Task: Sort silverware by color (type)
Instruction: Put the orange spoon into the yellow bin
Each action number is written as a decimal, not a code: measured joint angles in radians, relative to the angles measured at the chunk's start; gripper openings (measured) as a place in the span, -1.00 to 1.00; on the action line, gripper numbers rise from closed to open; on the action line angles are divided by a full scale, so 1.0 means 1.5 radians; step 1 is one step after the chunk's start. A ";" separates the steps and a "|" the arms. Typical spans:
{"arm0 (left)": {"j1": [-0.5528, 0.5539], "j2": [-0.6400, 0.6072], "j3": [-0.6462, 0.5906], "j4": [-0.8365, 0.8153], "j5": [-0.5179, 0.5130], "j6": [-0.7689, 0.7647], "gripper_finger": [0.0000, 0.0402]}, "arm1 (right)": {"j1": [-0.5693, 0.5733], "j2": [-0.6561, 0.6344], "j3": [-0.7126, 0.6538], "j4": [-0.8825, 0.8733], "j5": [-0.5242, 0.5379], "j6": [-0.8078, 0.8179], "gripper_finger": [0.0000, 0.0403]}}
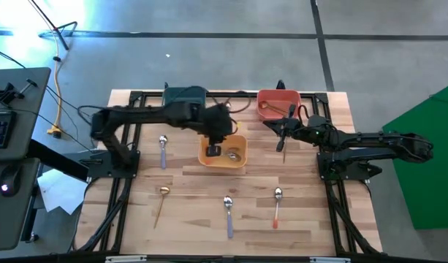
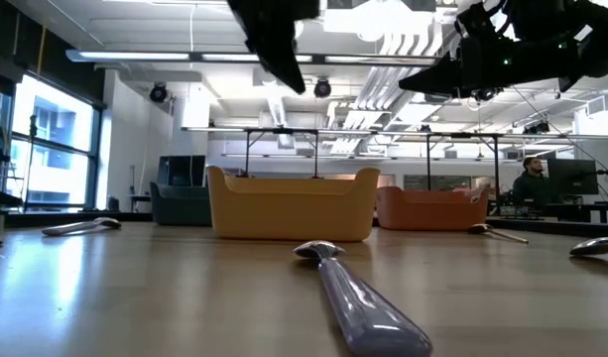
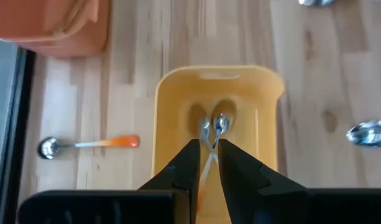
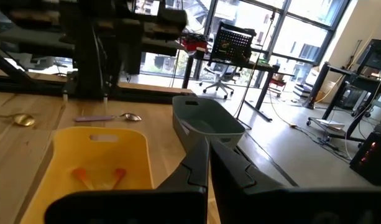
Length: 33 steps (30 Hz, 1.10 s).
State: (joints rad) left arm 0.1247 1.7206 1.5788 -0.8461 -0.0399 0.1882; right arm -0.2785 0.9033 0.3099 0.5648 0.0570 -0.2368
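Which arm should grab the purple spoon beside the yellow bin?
Probably the left arm. The left claw hangs over the yellow bin, right beside that purple spoon. The right claw is near the red bin, so the yellow bin lies between it and the spoon.

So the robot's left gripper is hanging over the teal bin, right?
Not quite. The left gripper is over the yellow bin, not the teal bin behind it. The left wrist view shows it looking straight down at two spoons lying inside that yellow bin.
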 joint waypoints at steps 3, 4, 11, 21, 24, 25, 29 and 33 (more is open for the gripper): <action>-0.004 -0.068 -0.088 0.083 0.001 -0.016 -0.83 | 0.000 0.000 0.000 -0.001 0.000 -0.003 -1.00; -0.005 -0.094 -0.124 0.116 0.000 -0.021 -0.84 | 0.000 0.000 0.000 0.000 0.000 -0.004 -1.00; -0.007 -0.257 -0.391 0.359 0.000 -0.065 -0.91 | 0.000 0.000 0.000 -0.007 0.000 0.001 -1.00; -0.007 -0.408 -0.717 0.766 0.001 -0.074 -0.92 | 0.000 0.000 0.014 -0.091 0.004 0.047 -1.00; -0.007 -0.422 -0.790 0.876 0.001 -0.079 -0.92 | 0.009 0.000 0.035 -0.166 0.051 0.076 -1.00; -0.006 -0.425 -0.811 0.907 0.001 -0.078 -0.92 | 0.018 0.000 0.039 -0.185 0.076 0.085 -1.00; -0.005 -0.430 -0.872 1.005 0.001 -0.079 -0.92 | 0.065 0.000 0.047 -0.232 0.143 0.118 -1.00; -0.005 -0.431 -0.907 1.056 0.001 -0.091 -0.92 | 0.125 0.000 0.047 -0.276 0.175 0.214 -1.00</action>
State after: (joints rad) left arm 0.1173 1.0748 0.2183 0.7385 -0.0387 0.0520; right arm -0.0917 0.9031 0.3805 0.1501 0.3189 0.0836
